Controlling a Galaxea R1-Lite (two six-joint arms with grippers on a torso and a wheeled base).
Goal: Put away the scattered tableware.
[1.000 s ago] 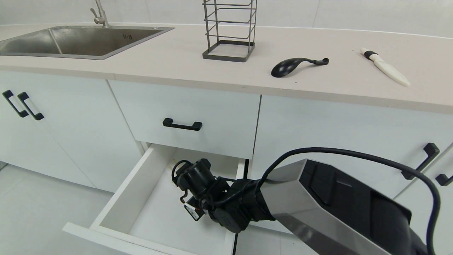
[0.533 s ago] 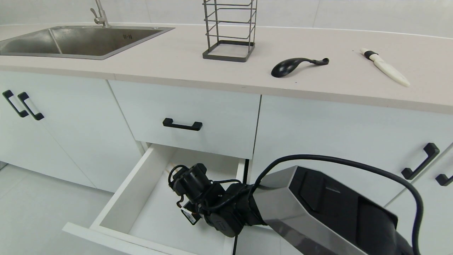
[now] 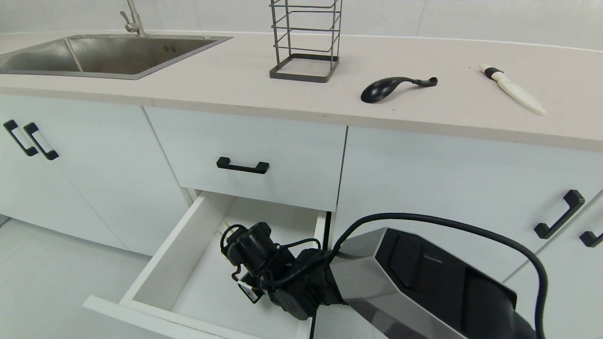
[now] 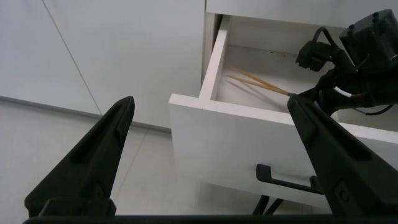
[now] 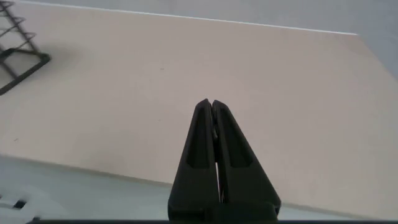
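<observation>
A black spoon and a white knife with a black band lie on the beige countertop, right of a wire rack. Below, a white drawer stands pulled out, with a robot arm's black joint over its right front part. In the left wrist view, a pair of wooden chopsticks lies inside the drawer. My left gripper is open wide, low in front of the drawer's front corner, holding nothing. My right gripper is nearly shut, down over the open drawer.
A steel sink with a faucet is set in the counter at the left. A closed drawer with a black handle sits above the open one. Cabinet doors flank it. Bare floor lies to the left.
The arm over the drawer has shifted a little left and down, toward the drawer's front. The spoon and knife have not moved.
</observation>
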